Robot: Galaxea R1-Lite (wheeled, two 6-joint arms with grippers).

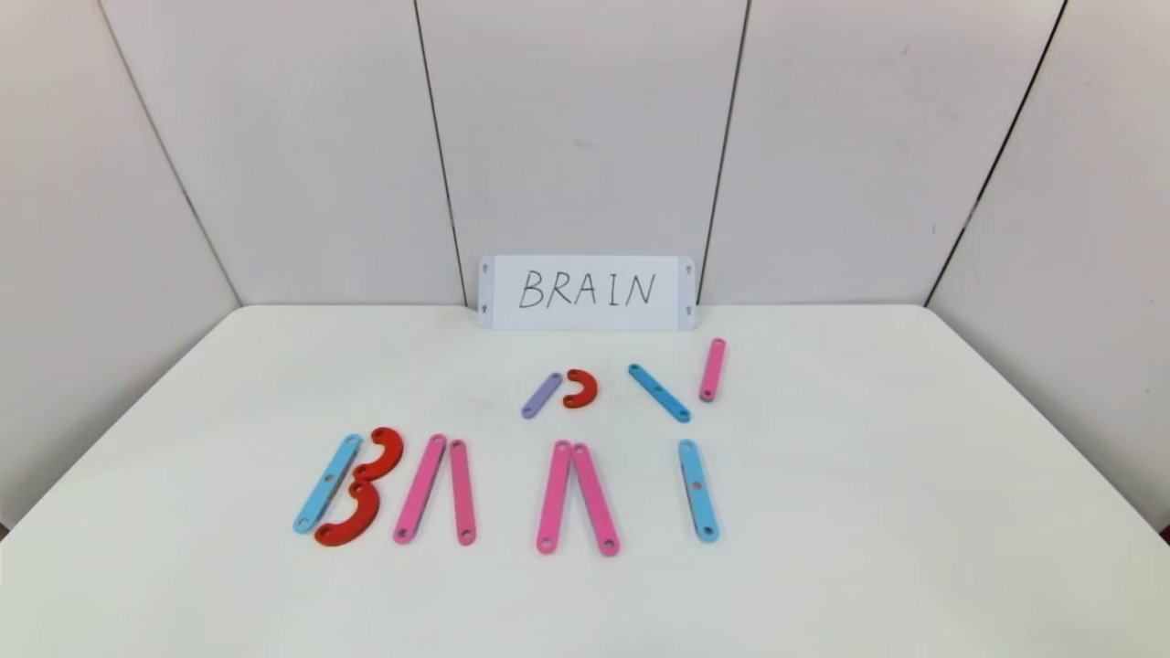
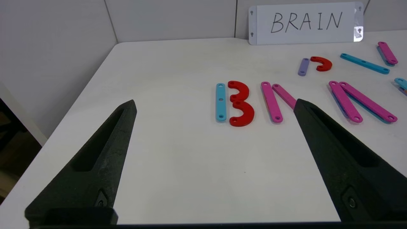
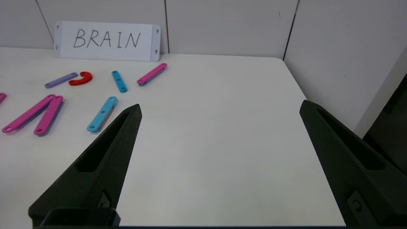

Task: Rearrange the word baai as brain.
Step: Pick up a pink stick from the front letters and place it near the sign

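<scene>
- A white table [image 1: 823, 548] stands in a corner of pale wall panels; a white card [image 1: 586, 292] reading "BRAIN" leans against the wall at the table's far edge, in the middle.
- Flat plastic pieces with end holes lie in two rows on the table.
- Near row, farthest toward the robot's left: a B made of a blue bar [image 1: 327, 483] with two red arcs [image 1: 364, 489] touching its right side, one arc above the other.
- Next to it, a pink pair [image 1: 437, 490] of bars close together at the top and spread at the bottom, like an A without a crossbar.
- Further right, a second pink pair [image 1: 576, 496] in the same shape, its tops touching.
- At the right end of that row, a single blue bar, the I [image 1: 698, 490], lies nearly upright.
- Far row, nearer the card: a short purple bar [image 1: 542, 395] just beside a small red arc [image 1: 580, 388], then a slanted blue bar [image 1: 658, 393], then a pink bar [image 1: 712, 369].
- The left gripper [image 2: 215, 105] hovers above the table's near left part, its two black fingers [image 2: 105, 149] spread wide apart, holding nothing.
- The right gripper [image 3: 219, 106] hovers above the near right part, fingers [image 3: 108, 149] equally wide, holding nothing.
- Neither gripper shows in the head view.
</scene>
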